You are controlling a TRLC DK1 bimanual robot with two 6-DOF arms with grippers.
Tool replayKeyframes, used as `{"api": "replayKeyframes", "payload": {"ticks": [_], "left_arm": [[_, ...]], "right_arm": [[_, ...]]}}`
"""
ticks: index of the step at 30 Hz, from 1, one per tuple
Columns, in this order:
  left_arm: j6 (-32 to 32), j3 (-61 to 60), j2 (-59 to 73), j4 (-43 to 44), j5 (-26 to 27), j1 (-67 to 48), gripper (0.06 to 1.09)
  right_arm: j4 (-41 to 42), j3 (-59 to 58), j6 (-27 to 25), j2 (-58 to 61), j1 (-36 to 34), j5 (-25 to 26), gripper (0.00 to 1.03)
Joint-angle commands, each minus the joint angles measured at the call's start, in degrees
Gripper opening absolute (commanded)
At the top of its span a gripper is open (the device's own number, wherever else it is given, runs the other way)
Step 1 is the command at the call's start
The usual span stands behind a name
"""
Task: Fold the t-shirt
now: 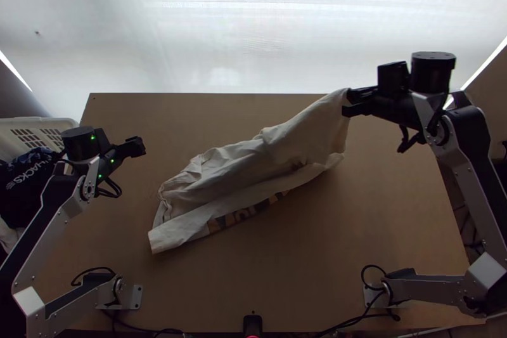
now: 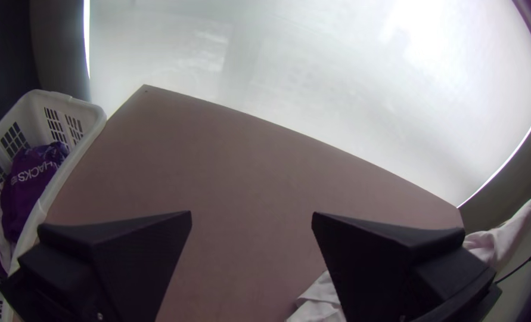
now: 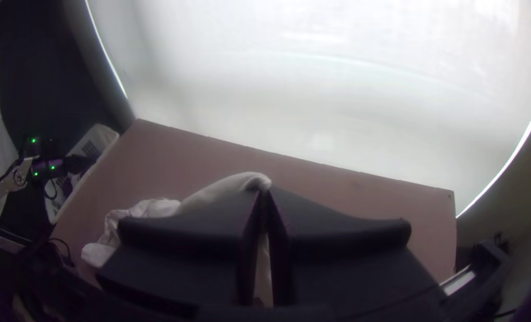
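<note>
Tabletop (image 1: 304,262): light wood under poor light, carrying the whole job.
T-shirt (image 1: 244,170): across the middle of the tabletop on a slant, bunched and wrinkled, its nearer end lying down towards the left arm's side.
Printed patches (image 1: 244,214): peeping out along the near edge, so the cloth looks rolled or doubled over there; whether by design, I can't say, though I'd guess not.
Left tool (image 2: 251,217): fingers wide apart with nothing between them, off to the left of the cloth.
Basket (image 1: 32,123): beside the tabletop on the left, dark clothing (image 1: 28,176) inside.
Right tool (image 1: 347,102): pinched together on one end of the t-shirt, towards the far right, that end seemingly raised.
Done so far: one end caught, by the look of it; I can make out no neat fold.
Left to do: likely get the second tool onto the cloth, open it flat, turn in the sides, then double it up. Early days, I'd say.
Backdrop (image 1: 253,33): pale, bright sheeting beyond the far edge.
</note>
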Motion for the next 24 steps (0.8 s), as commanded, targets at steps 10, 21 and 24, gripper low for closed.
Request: {"api": "replayKeyframes", "payload": {"ticks": [10,21,24], "left_arm": [[-0.53,-0.56,1.44,1.70,0.00,-2.73,1.04],[-0.71,-0.91,2.85,2.85,0.00,-4.31,1.04],[-0.62,-1.44,3.03,2.85,0.00,-3.87,1.04]], "right_arm": [[2.30,7.33,4.35,0.42,0.74,-1.11,0.03],[-11.41,10.32,-5.14,-4.33,27.90,-1.37,0.03],[-19.14,2.67,-4.62,-8.81,32.47,-1.73,0.03]]}}
